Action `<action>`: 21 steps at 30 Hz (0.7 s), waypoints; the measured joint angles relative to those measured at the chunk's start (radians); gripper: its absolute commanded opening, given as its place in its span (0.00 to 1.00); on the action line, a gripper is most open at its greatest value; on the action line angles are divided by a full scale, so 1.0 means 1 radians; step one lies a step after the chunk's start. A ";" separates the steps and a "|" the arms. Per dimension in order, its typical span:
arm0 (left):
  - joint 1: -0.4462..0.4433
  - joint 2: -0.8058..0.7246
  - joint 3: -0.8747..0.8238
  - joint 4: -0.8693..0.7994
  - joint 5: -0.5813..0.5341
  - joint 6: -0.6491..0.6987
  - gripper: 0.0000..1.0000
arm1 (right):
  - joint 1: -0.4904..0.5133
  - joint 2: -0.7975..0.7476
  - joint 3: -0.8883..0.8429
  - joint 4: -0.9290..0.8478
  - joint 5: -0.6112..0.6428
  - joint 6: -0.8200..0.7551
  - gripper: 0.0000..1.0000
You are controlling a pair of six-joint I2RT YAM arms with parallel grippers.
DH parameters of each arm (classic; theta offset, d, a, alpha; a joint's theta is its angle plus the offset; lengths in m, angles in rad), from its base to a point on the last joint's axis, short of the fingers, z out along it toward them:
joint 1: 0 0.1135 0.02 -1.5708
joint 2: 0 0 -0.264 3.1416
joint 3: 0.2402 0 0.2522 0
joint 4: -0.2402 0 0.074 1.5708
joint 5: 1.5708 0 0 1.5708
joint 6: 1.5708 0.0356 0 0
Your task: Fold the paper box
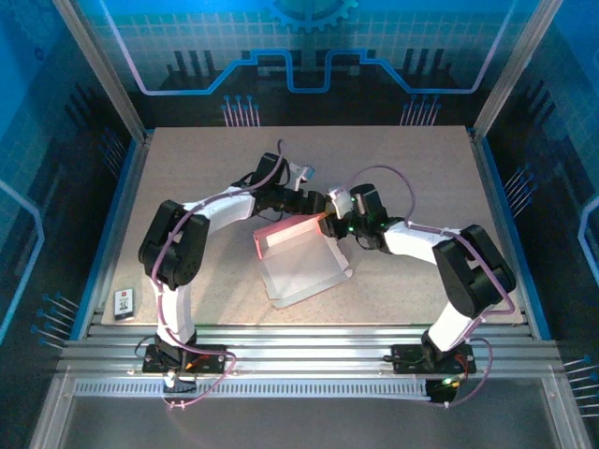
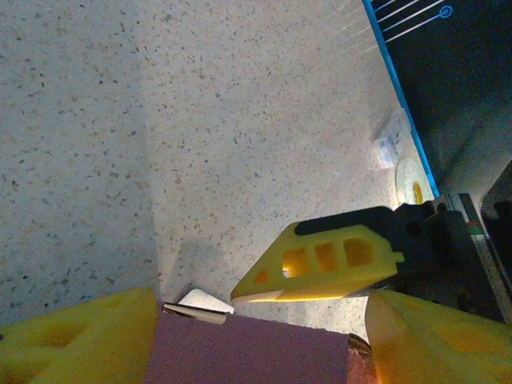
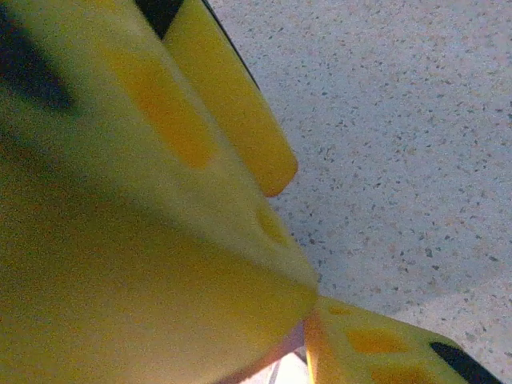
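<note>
The paper box (image 1: pixel 301 271) lies about the middle of the table (image 1: pixel 187 168), a little toward the table's near edge. It is a partly opened sheet with its pale inner side facing up. One pink flap (image 1: pixel 290 227) stands raised along the side that faces the table's far edge. Both arms bend inward over the table's middle and meet at the right end of that flap. The left gripper (image 2: pixel 260 320) reaches in from the table's left side. In its wrist view its two yellow fingers (image 2: pixel 80 340) stand wide apart on either side of a broad pink panel of the box. The left-hand finger touches the panel, but I cannot tell whether the jaws actually press on it. The right gripper (image 1: pixel 332 224) sits at the flap's right corner, above the table's middle. One of its fingers shows in the left wrist view just beyond the pink panel, close over the table's speckled surface. In the right wrist view the fingers are near and blurred, with a thin pink edge low in the picture, and I cannot tell whether they are parted or clamped on the cardboard. A small dark card (image 1: pixel 124 300) lies at the table's near left corner, well apart from the box. A small clear packet (image 2: pixel 390 148) lies by the table's blue-trimmed edge.
</note>
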 measured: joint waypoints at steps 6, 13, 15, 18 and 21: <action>0.011 0.014 0.025 -0.036 0.015 0.007 0.70 | 0.045 0.006 0.001 0.033 0.120 0.000 0.27; 0.024 0.016 0.032 -0.057 0.018 0.004 0.70 | 0.113 0.020 0.010 0.060 0.291 -0.018 0.21; 0.029 0.016 0.033 -0.058 0.018 0.002 0.70 | 0.129 0.029 0.023 0.061 0.341 -0.027 0.20; 0.032 0.016 0.034 -0.063 0.017 0.002 0.70 | 0.160 0.039 0.037 0.062 0.418 -0.047 0.16; 0.035 0.016 0.035 -0.070 0.016 0.002 0.70 | 0.182 0.048 0.043 0.063 0.497 -0.055 0.14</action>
